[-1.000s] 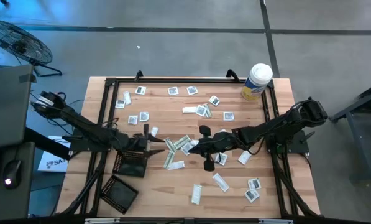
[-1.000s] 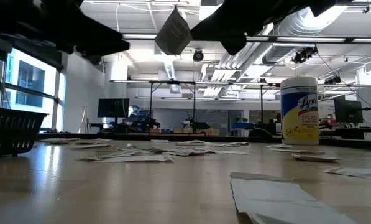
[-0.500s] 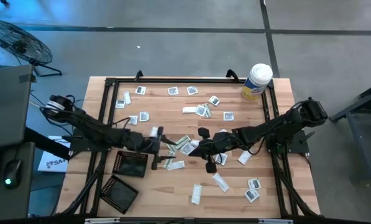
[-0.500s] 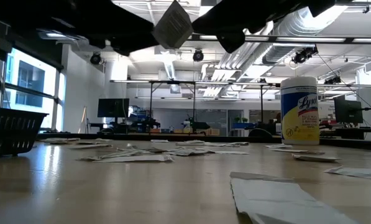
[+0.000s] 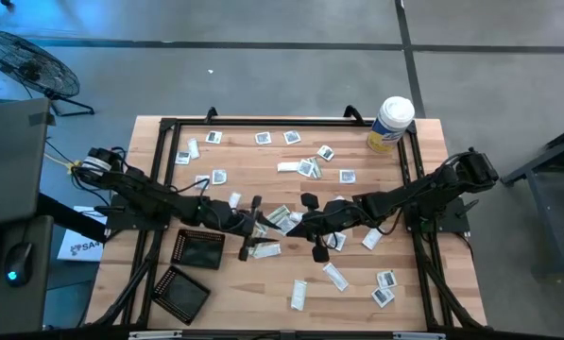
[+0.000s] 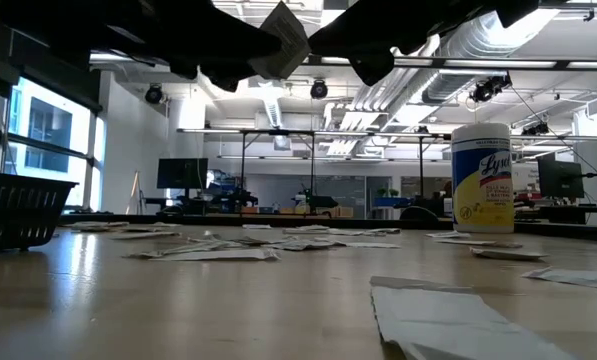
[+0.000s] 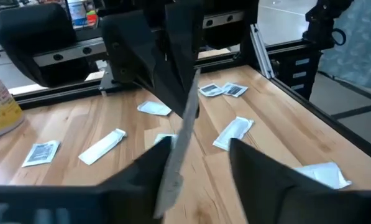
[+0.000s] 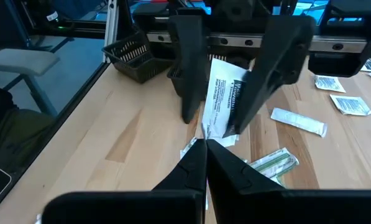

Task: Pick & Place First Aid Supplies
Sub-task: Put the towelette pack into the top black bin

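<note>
**A:** What has changed over the last second?

**B:** The packet (image 8: 224, 96) sits where it was, held up over the middle of the table (image 5: 263, 293). The left gripper (image 5: 254, 215) has come in from beside the trays and now has its fingers on either side of the packet. They were spread wider a moment ago and have narrowed. Whether they press it yet, I cannot tell.

**A:** Which way does the packet lie?

**B:** It stands on edge, long axis roughly up and down with a slight tilt. The right gripper (image 8: 205, 144) pinches its lower edge with its fingers together. In the left wrist view it shows almost edge-on, a thin slanted sliver between the dark fingers.

**A:** And its look?

**B:** A flat white rectangle with lines of small dark print on its face.

**A:** What lies around it?

**B:** More packets are scattered over the wood below. Two black mesh trays (image 5: 198, 249) sit near the left arm. A white canister (image 5: 390, 124) with a yellow label stands at the far right corner.
</note>
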`<state>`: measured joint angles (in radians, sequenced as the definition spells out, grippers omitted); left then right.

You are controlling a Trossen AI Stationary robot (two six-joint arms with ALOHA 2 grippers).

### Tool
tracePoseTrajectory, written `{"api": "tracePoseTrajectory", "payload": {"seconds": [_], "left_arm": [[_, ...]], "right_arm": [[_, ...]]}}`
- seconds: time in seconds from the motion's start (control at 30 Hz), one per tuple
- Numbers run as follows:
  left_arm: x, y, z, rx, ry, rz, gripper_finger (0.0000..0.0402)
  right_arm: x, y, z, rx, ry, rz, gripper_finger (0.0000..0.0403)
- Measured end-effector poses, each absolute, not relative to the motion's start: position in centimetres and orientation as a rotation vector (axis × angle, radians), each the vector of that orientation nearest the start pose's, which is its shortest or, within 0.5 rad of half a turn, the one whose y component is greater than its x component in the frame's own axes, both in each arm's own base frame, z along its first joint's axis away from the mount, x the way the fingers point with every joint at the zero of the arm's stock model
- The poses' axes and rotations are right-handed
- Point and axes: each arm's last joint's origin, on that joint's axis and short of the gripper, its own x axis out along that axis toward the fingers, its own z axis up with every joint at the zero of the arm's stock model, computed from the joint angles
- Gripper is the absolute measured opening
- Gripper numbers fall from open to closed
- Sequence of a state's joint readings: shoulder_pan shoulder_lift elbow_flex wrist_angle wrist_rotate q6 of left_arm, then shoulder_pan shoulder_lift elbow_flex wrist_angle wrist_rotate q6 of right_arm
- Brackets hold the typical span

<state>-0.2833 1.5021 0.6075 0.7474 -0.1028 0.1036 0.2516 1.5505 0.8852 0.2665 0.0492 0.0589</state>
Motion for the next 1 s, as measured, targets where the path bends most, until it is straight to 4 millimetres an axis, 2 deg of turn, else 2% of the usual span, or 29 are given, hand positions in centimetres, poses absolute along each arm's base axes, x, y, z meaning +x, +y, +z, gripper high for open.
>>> {"api": "tracePoseTrajectory", "payload": {"seconds": [0.17,0.33,0.47,0.6,0.8,0.9,1.0], "left_arm": [[28.7,-8.0,20.0,0.128,0.132,-0.182,0.0018],[28.6,-7.8,20.0,0.138,0.146,-0.144,0.0016],[27.6,-7.6,20.6,0.142,0.222,-0.125,0.0006],[25.0,-8.4,22.6,0.183,0.333,-0.060,0.0004],[19.1,-10.3,27.1,0.154,0.626,-0.029,0.0003],[16.7,-11.2,27.6,0.049,0.793,0.005,0.0002],[14.8,-12.0,26.6,-0.050,0.943,0.060,0.0002]], "right_arm": [[32.3,8.1,22.6,-0.007,0.400,0.156,0.0000],[32.3,8.1,22.6,0.015,0.397,0.102,0.0014],[31.9,8.8,23.4,-0.004,0.363,0.116,0.0053],[31.3,9.6,24.3,-0.041,0.321,0.102,0.0100],[31.2,9.6,24.4,-0.055,0.318,0.049,0.0139],[31.3,9.1,24.2,-0.059,0.331,0.018,0.0145],[31.4,8.7,24.2,-0.060,0.332,-0.001,0.0146]]}}
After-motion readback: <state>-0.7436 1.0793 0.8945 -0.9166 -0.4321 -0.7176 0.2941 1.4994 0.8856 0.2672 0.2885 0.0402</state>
